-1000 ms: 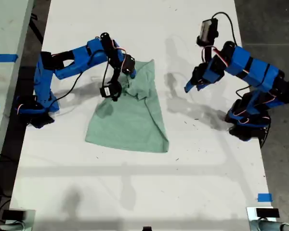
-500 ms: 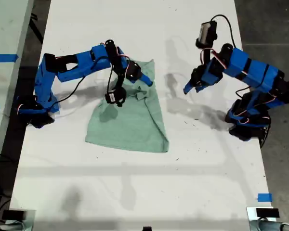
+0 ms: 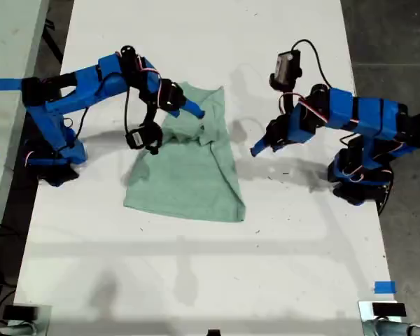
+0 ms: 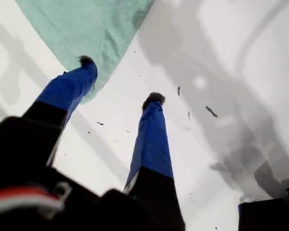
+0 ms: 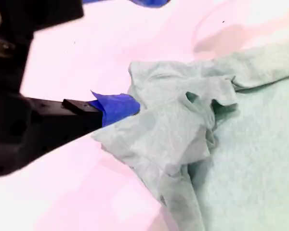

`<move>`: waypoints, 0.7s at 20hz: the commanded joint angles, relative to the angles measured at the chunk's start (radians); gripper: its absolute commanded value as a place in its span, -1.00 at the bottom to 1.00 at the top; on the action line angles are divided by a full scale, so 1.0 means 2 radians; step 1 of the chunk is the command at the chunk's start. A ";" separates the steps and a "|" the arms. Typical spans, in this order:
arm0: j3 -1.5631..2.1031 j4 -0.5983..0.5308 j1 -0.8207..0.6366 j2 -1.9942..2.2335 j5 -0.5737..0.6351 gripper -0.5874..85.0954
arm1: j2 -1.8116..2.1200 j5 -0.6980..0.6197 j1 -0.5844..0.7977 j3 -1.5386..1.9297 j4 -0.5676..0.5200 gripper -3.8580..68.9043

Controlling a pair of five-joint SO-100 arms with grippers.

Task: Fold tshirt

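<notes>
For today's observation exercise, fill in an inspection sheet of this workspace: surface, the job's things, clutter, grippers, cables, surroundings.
Surface: white table, small dark specks.
Job's things: tshirt, partly folded, bunched at its far end.
Clutter: nothing seen.
Grippers: my first gripper open, over bare table beside the tshirt's edge; my second gripper at the bunched cloth, whether it grips cannot be told.
Cables: black cable looping above the arm on the exterior view's right.
Surroundings: grey floor; blue tape near the table's edge.
</notes>
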 commanded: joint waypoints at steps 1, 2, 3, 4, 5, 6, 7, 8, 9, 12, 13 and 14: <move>0.160 -0.048 0.037 0.133 -0.048 -0.32 | -0.022 0.024 -0.037 -0.021 -0.028 -0.16; 0.199 -0.054 0.049 0.154 -0.066 -0.31 | -0.040 0.028 -0.050 -0.028 -0.039 -0.15; 0.235 -0.067 0.064 0.181 -0.086 -0.31 | -0.064 0.035 -0.061 -0.041 -0.044 -0.14; 0.272 -0.082 0.082 0.212 -0.108 -0.32 | -0.091 0.039 -0.071 -0.060 -0.044 -0.12; 0.303 -0.091 0.097 0.239 -0.128 -0.32 | -0.117 0.043 -0.081 -0.079 -0.044 -0.11; 0.328 -0.091 0.111 0.256 -0.148 -0.32 | -0.143 0.047 -0.091 -0.100 -0.044 -0.10; 0.347 -0.092 0.124 0.268 -0.163 -0.32 | -0.167 0.051 -0.100 -0.120 -0.044 -0.10; 0.363 -0.091 0.138 0.278 -0.179 -0.32 | -0.191 0.057 -0.110 -0.141 -0.042 -0.10; 0.374 -0.093 0.153 0.285 -0.193 -0.32 | -0.212 0.062 -0.119 -0.159 -0.041 -0.10; 0.388 -0.100 0.185 0.297 -0.226 -0.32 | -0.256 0.075 -0.139 -0.187 -0.042 -0.09; 0.390 -0.104 0.186 0.298 -0.226 -0.32 | -0.265 0.078 -0.140 -0.187 -0.048 -0.09; 0.390 -0.105 0.187 0.298 -0.228 -0.32 | -0.274 0.078 -0.142 -0.183 -0.058 -0.09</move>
